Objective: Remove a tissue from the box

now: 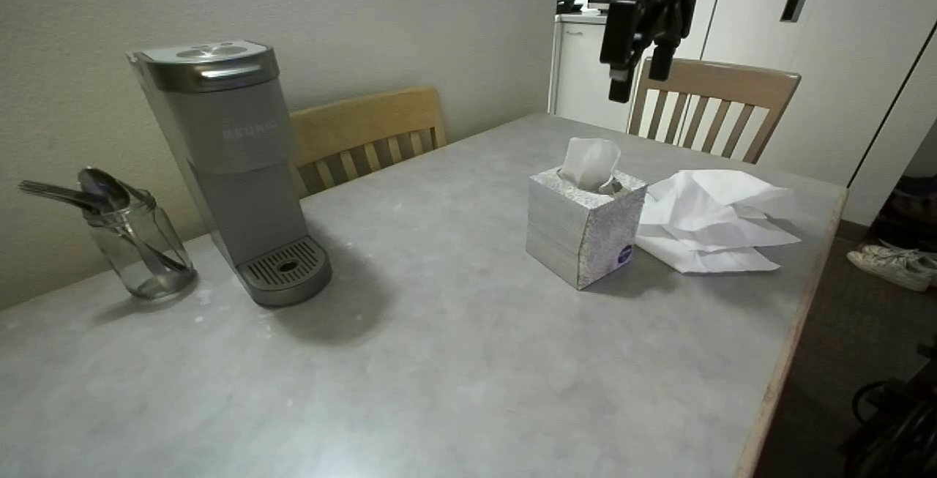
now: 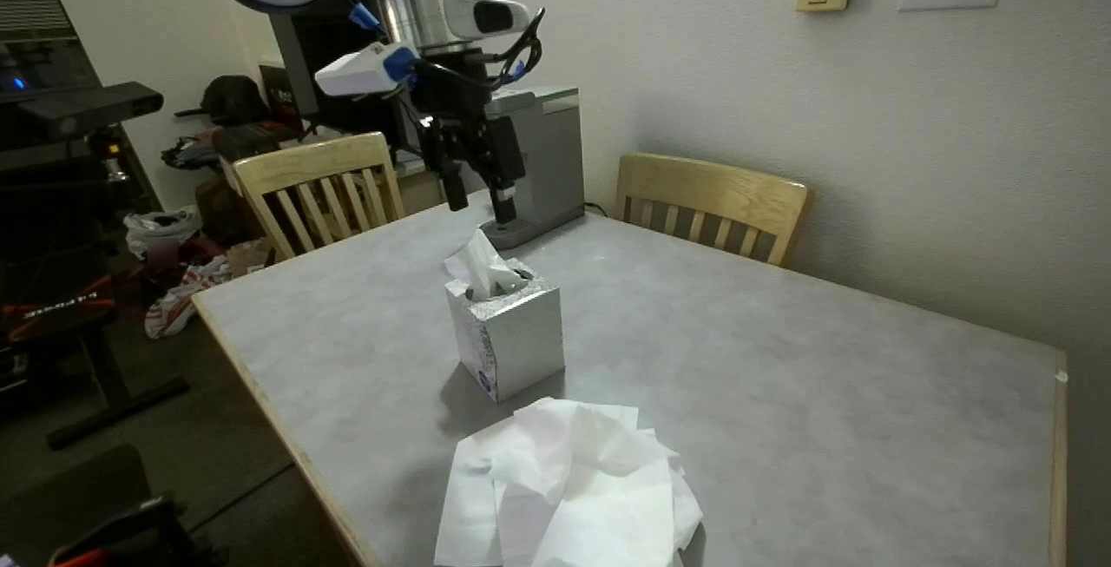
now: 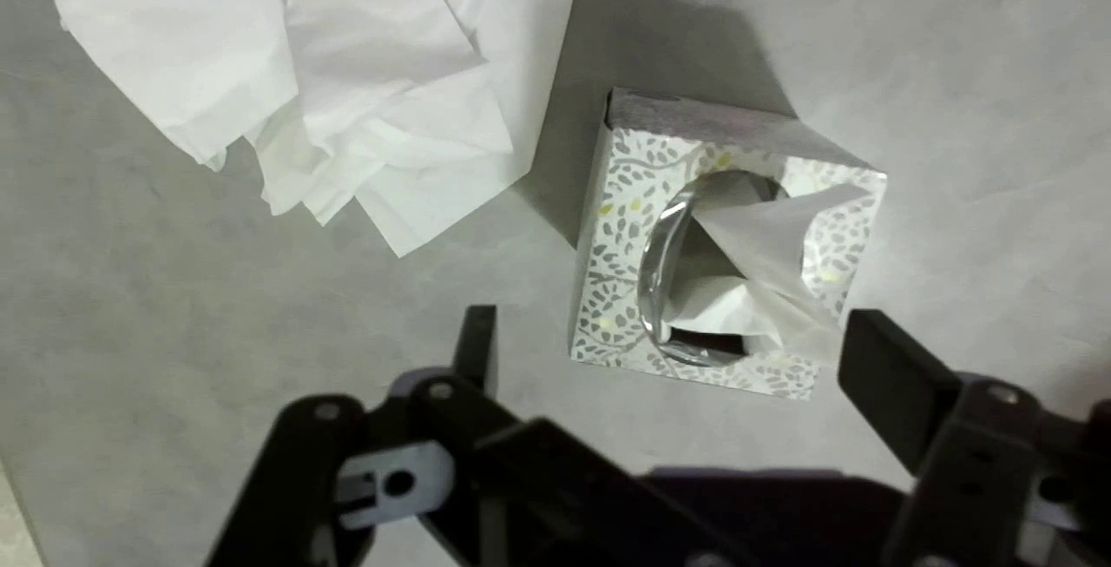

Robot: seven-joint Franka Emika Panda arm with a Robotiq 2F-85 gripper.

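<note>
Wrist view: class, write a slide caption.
Open hand above a tissue box, one tissue poking out, loose tissues beside it.

Free air lies between the gripper (image 1: pixel 641 77) and the tissue (image 1: pixel 588 163) lower down, which pokes up from the box (image 1: pixel 584 233). In the wrist view the pile (image 3: pixel 391 72) lies ahead of the finger (image 3: pixel 476 350) at that view's left, a narrow strip of table (image 3: pixel 542 263) free between pile and box. The coffee maker (image 1: pixel 241 148) stands well apart from the gripper, away from the pile.
</note>
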